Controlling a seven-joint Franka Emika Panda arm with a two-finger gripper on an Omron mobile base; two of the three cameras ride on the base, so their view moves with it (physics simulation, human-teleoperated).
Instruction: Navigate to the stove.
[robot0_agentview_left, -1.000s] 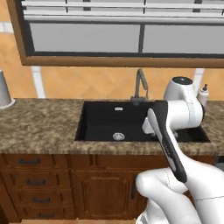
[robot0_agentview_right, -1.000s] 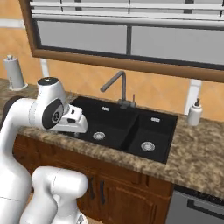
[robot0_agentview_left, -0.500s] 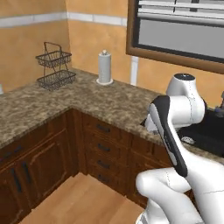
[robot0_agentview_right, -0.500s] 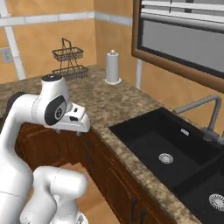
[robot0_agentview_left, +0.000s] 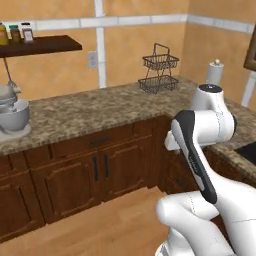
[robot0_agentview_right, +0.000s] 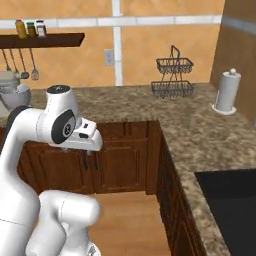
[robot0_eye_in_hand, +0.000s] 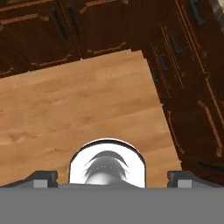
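No burner rings or black cooktop appear among the corner counter (robot0_agentview_left: 100, 107), wire basket (robot0_agentview_left: 159, 74) and stand mixer (robot0_agentview_left: 12, 114), so which way the stove lies from the gripper (robot0_eye_in_hand: 107, 177), fingers wide apart over floor, cannot be told.

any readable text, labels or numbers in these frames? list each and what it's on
None can be read.
The jars on the wall shelf have pale labels, too small and blurred to make out.
The wall outlet, stand mixer, wire basket and paper towel roll show no lettering.
The cabinet fronts and granite counter carry no markings either.
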